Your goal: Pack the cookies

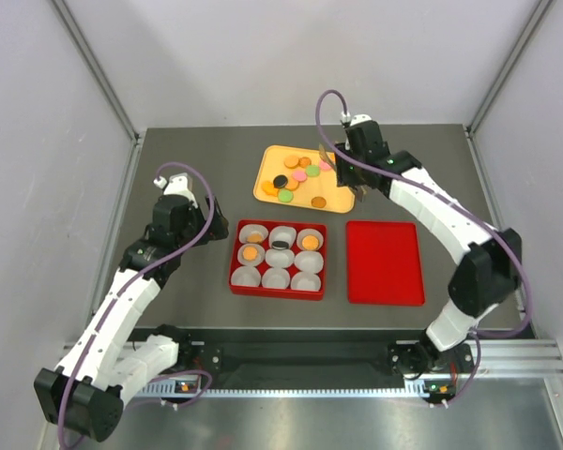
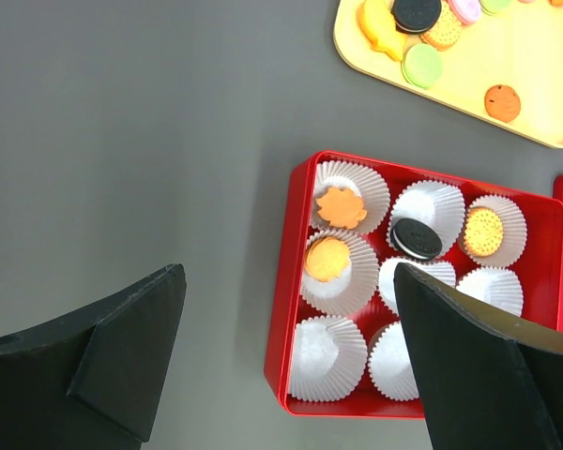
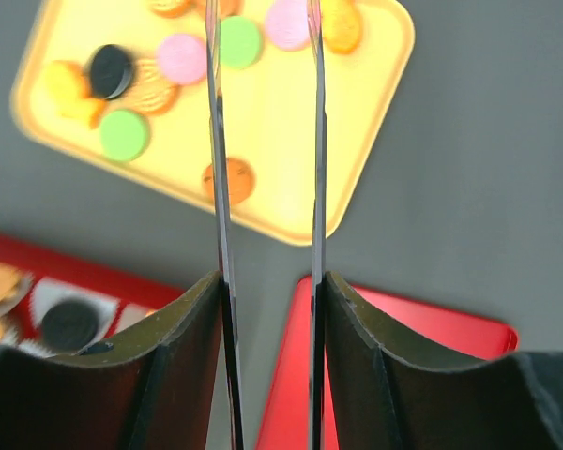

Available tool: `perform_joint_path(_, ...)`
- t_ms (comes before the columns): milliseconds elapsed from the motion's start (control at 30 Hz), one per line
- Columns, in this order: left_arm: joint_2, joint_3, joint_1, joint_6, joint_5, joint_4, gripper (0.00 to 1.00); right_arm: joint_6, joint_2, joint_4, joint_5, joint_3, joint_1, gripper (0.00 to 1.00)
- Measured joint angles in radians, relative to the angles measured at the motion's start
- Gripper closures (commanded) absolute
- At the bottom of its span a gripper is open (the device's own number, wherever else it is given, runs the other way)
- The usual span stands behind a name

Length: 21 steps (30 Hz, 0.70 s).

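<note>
While the overhead camera shows both sets of fingers, I can see the cookies [image 1: 280, 181] scattered on the yellow tray [image 1: 270, 155] by the table's far edge, with four more in the red box [image 1: 233, 255] mid-table. The left wrist camera shows the left gripper [image 2: 289, 272] spread wide and empty. The right wrist camera shows the right gripper [image 3: 263, 94] narrowly parted over the tray, holding a pair of tongs.

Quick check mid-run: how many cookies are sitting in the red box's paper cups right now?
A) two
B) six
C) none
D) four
D: the red box holds three orange cookies and one black cookie; the other paper cups are empty.
</note>
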Motion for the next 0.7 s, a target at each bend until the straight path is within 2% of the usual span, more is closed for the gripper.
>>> perform_joint_path(167, 0.002, 0.000, 0.000, 0.000, 0.000, 0.001, 0.03, -0.018, 0.188, 0.004, 0.011, 0.081, -0.063, 0.57)
perform_joint_path(300, 0.002, 0.000, 0.000, 0.000, 0.001, 0.000, 0.03, -0.030, 0.280, 0.002, -0.001, 0.103, -0.093, 0.57)
perform_joint_path(700, 0.002, 0.000, 0.001, 0.000, 0.008, 0.000, 0.03, -0.031, 0.313, 0.013, -0.011, 0.132, -0.092, 0.58)
